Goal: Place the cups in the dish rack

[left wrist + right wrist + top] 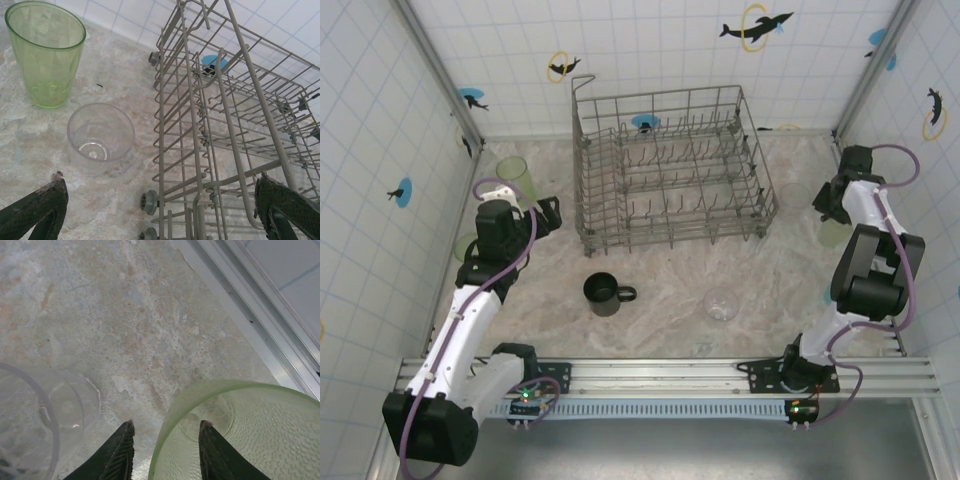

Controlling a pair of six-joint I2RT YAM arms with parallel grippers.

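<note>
The grey wire dish rack stands at the back centre with no cups in it. A black mug and a clear glass sit in front of it. My left gripper hangs open by the rack's left wall, with a clear glass and a light green tumbler ahead. My right gripper straddles the rim of a light green cup. One finger is inside and one outside, with small gaps on both sides. Another clear glass stands just to its left.
The aluminium frame rail and tiled wall run close along the right of the green cup. Another greenish cup is partly hidden behind the left arm. Open marble tabletop lies between the mug and the near rail.
</note>
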